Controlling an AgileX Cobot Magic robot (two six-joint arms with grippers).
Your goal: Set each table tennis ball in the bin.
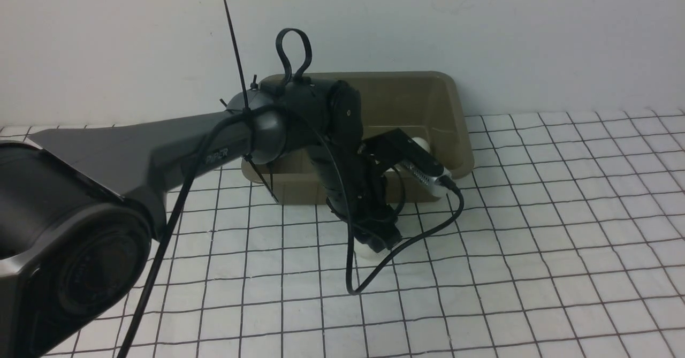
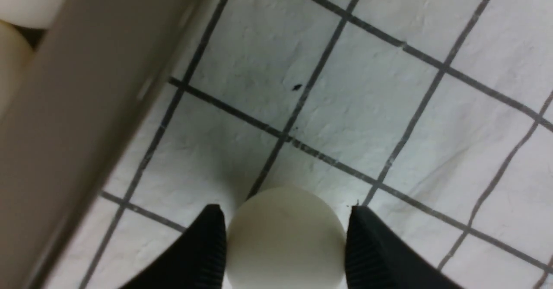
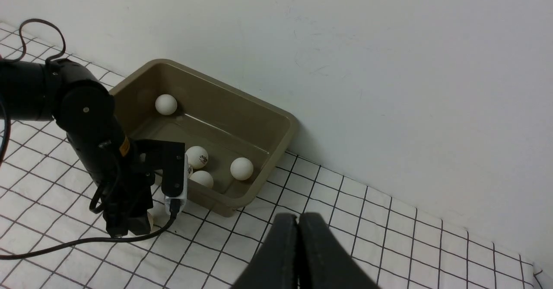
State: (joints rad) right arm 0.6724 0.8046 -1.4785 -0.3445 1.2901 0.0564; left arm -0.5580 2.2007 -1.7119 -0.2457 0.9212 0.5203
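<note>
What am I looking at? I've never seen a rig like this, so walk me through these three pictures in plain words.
This is a robot with two arms, each ending in a two-fingered gripper. The front view looks forward from between the arms, and the left arm reaches across a checked cloth. The other two pictures come from a camera on each wrist.

An olive-grey bin stands by the wall with at least four white balls inside.

The left gripper has a finger on each side of one ball lying on the cloth beside the bin. I cannot tell whether it is gripping yet.

The right gripper is shut and holds nothing.
</note>
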